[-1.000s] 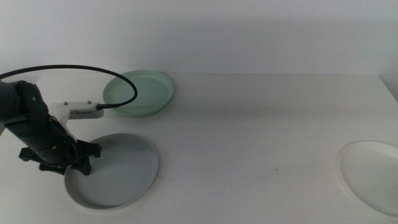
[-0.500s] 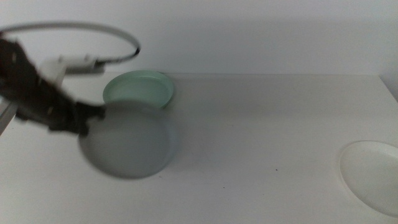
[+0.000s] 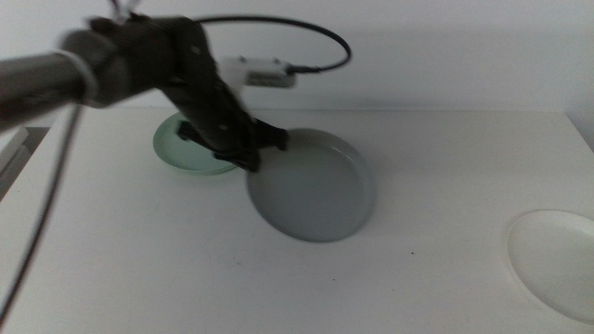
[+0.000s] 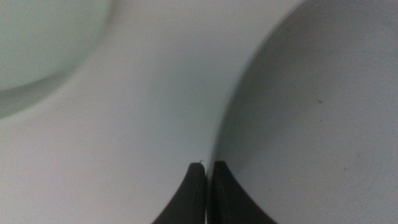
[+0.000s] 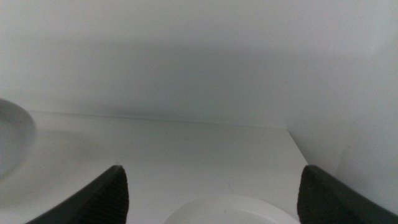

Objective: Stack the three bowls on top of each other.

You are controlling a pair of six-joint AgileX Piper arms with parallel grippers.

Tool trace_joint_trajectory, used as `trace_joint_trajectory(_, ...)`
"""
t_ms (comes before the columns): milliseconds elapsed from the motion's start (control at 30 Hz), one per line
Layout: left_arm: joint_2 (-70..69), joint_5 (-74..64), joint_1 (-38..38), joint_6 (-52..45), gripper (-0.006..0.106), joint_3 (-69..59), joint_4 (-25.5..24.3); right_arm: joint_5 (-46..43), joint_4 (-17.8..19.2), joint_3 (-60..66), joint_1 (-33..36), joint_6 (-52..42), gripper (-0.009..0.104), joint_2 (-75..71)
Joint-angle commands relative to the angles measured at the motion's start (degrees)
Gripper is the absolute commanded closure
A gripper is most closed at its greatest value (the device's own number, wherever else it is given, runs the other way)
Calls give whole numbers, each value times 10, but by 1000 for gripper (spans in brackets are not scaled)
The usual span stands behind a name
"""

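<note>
My left gripper (image 3: 260, 153) is shut on the rim of the grey bowl (image 3: 320, 190) and holds it over the table's middle, just right of the mint green bowl (image 3: 181, 153). The arm partly hides the green bowl at the back left. In the left wrist view the jaws (image 4: 208, 167) pinch the grey bowl's (image 4: 311, 112) edge, with the green bowl (image 4: 43, 50) off to one side. The white bowl (image 3: 557, 260) lies at the right edge of the table. My right gripper (image 5: 212, 177) is open, out of the middle view, with the white bowl (image 5: 227, 213) just below it.
The white table (image 3: 436, 139) ends at a pale wall behind. A black cable (image 3: 316, 32) loops above the left arm. A pale curved rim (image 5: 12, 137) shows at the side of the right wrist view.
The left arm has lifted the grey bowl from the front left and swung it back and to the right, past the green bowl. The white bowl has not moved.
</note>
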State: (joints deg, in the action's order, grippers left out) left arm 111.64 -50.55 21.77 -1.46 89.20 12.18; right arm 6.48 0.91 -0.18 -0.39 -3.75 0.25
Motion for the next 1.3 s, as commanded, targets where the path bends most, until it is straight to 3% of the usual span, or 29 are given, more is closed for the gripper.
trace_joint_trajectory(0,31,9,11,6,102,23,19,-4,2,2,-2,-1,2,-3)
trace_joint_trajectory(167,75,25,14,-2,102,27,44,-4,2,2,-2,-1,2,-3)
trace_joint_trajectory(333,92,27,14,-2,102,27,37,-4,2,2,-2,-1,2,-3)
trace_joint_trajectory(433,92,30,11,-5,95,28,33,-4,2,2,-2,-1,2,-3)
trace_joint_trajectory(533,92,25,6,-19,75,29,43,-4,2,2,-2,-1,2,-3)
trace_joint_trajectory(600,89,11,4,-34,51,29,50,-4,2,2,-2,-1,2,-3)
trace_joint_trajectory(700,69,-11,-6,-47,6,29,40,-4,2,2,-2,-1,2,-3)
trace_joint_trajectory(833,3,-6,-39,-42,7,29,29,-4,2,2,-2,-1,2,-3)
trace_joint_trajectory(1100,-36,-8,-156,33,7,101,-80,-4,2,2,-2,-1,2,-3)
trace_joint_trajectory(1267,51,-48,-212,-3,7,205,-46,-4,2,2,-2,-1,2,-3)
